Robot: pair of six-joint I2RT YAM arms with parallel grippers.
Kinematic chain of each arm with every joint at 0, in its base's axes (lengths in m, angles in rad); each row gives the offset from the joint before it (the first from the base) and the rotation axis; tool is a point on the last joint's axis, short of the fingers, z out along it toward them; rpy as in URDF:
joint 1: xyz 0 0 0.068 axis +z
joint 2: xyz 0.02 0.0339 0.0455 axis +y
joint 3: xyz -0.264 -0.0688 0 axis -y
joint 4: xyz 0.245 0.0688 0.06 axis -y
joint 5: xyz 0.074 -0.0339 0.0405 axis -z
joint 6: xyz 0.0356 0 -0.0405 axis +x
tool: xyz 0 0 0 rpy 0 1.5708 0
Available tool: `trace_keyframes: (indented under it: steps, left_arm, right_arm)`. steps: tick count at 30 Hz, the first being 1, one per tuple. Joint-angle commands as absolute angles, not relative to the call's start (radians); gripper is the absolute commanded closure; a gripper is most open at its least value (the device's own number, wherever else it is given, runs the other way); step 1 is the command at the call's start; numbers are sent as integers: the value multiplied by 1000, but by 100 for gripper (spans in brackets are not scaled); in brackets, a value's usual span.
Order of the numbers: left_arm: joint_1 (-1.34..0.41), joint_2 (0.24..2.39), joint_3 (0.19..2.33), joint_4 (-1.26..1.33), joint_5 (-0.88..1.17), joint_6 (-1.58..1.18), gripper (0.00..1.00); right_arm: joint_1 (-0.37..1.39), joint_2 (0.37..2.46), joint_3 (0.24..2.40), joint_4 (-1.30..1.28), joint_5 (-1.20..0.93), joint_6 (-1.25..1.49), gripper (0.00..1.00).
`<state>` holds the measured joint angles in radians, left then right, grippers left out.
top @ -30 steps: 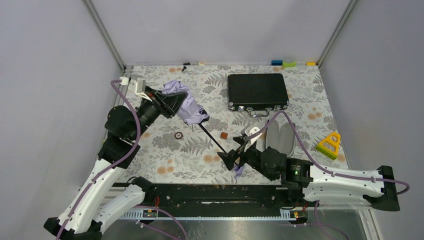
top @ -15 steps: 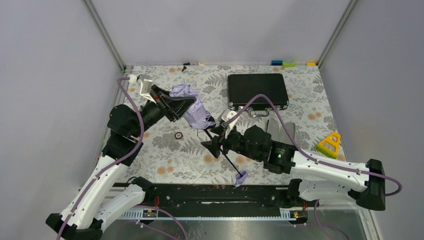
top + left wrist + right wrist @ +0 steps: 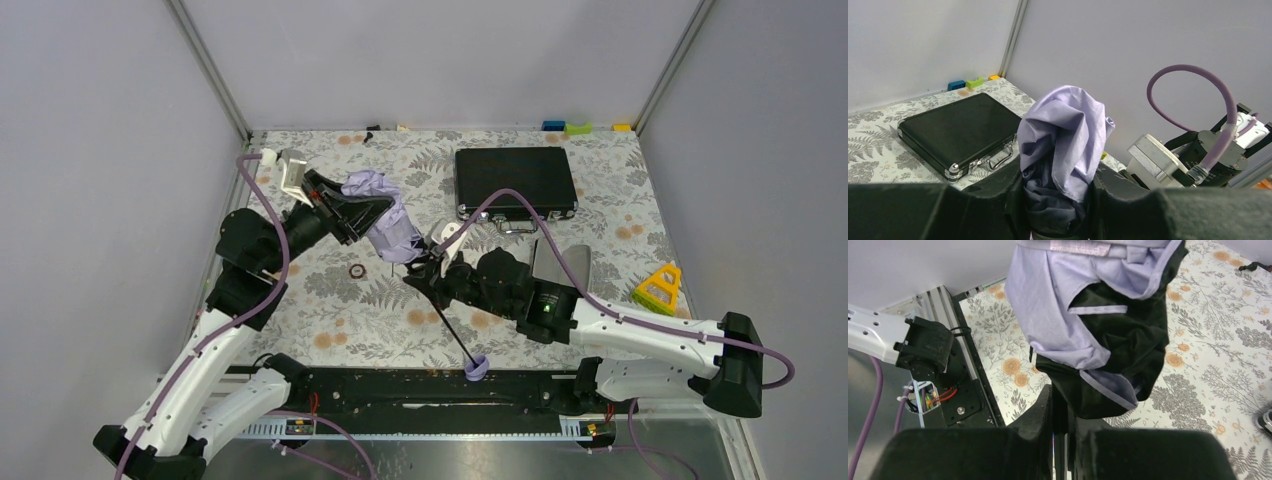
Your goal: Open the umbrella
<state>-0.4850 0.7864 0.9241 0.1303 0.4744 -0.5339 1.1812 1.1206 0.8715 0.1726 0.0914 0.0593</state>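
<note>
The umbrella (image 3: 392, 228) lies folded, its pale lavender canopy bunched at the left and a thin black shaft (image 3: 452, 330) running down to the lavender handle knob (image 3: 477, 368) near the front rail. My left gripper (image 3: 372, 213) is shut on the bunched canopy (image 3: 1068, 125), with fabric filling the gap between its jaws (image 3: 1058, 205). My right gripper (image 3: 425, 272) is shut on the black shaft just below the canopy. In the right wrist view the gripper (image 3: 1060, 425) pinches the shaft, and lavender and black fabric (image 3: 1063, 315) hangs right above it.
A flat black briefcase (image 3: 515, 182) lies at the back right. A grey-lined clamshell case (image 3: 562, 268) sits behind the right arm. A yellow triangle toy (image 3: 658, 288) stands at the right. A small ring (image 3: 356, 271) lies left of the shaft. Coloured blocks (image 3: 577, 127) line the back edge.
My right gripper travelled from the handle end up along the shaft towards the canopy and closed on it. The knob now hangs free. The left gripper shifted slightly right with the canopy.
</note>
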Motion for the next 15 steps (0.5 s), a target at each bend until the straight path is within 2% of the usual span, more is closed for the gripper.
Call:
trace_keyframes:
  steps: [1, 2, 4, 5, 15]
  left_arm:
    - [-486, 798, 929, 199, 527, -494, 47]
    - [-485, 801, 933, 194, 529, -493, 29]
    - [-486, 803, 938, 187, 533, -492, 4]
    - [-485, 802, 939, 185, 533, -493, 1]
    - [-504, 753, 870, 263, 549, -508, 1]
  right_arm:
    - [1181, 1133, 864, 378, 125, 115, 100]
    - [1181, 1131, 857, 412, 146, 123, 100]
    - [1181, 1127, 845, 481, 191, 130, 100]
    - [1181, 1125, 840, 515, 219, 125, 100]
    - [1181, 1112, 915, 681, 462, -35, 100]
